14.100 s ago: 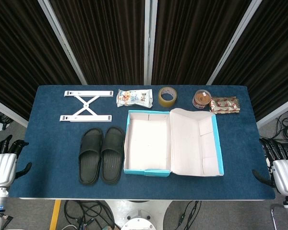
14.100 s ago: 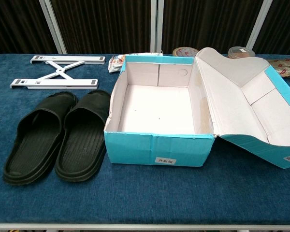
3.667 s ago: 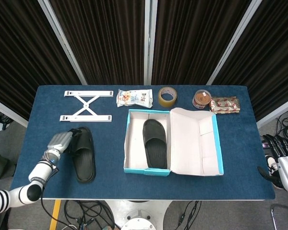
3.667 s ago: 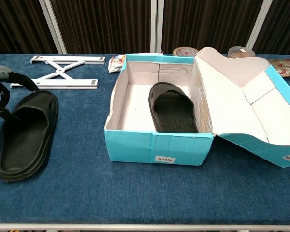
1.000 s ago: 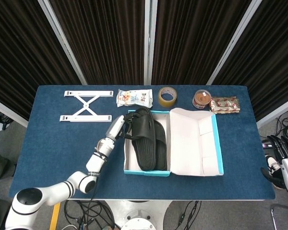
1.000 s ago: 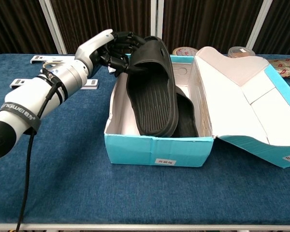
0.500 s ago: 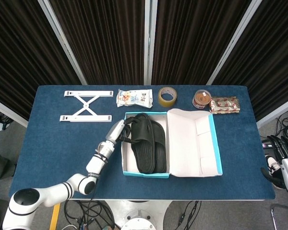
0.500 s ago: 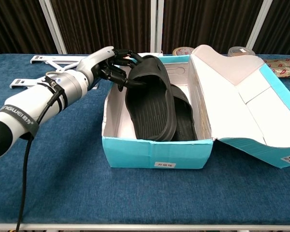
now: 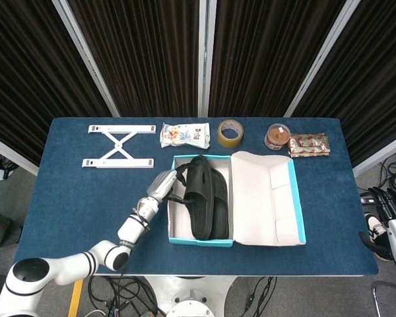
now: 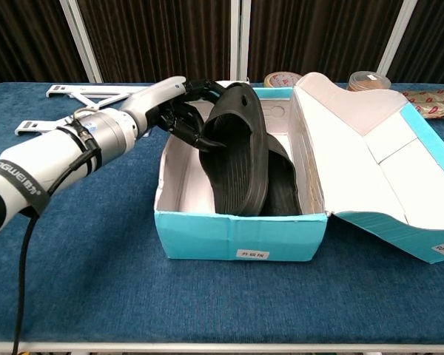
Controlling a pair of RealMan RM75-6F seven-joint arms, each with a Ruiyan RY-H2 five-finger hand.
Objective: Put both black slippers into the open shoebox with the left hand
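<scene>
open shoebox [image 10: 237,237] on the table, both black slippers inside: first slipper [image 10: 285,185] flat, second slipper [image 10: 233,148] tilted on it, gripped by the left hand [image 10: 174,111]; next, lay it flat and release

My left robot hand [image 10: 179,106]: silver-grey back, black fingers [image 10: 197,133]. My forearm [image 10: 41,164]: white shell, black band lettered in white, black cable alongside. My right robot hand [image 9: 394,228]: silver-white, black fingers.

Matt ribbed rubbery slippers [image 10: 240,159]; smooth cardboard shoebox [image 10: 240,237]; napped cloth table [image 10: 89,281]
</scene>
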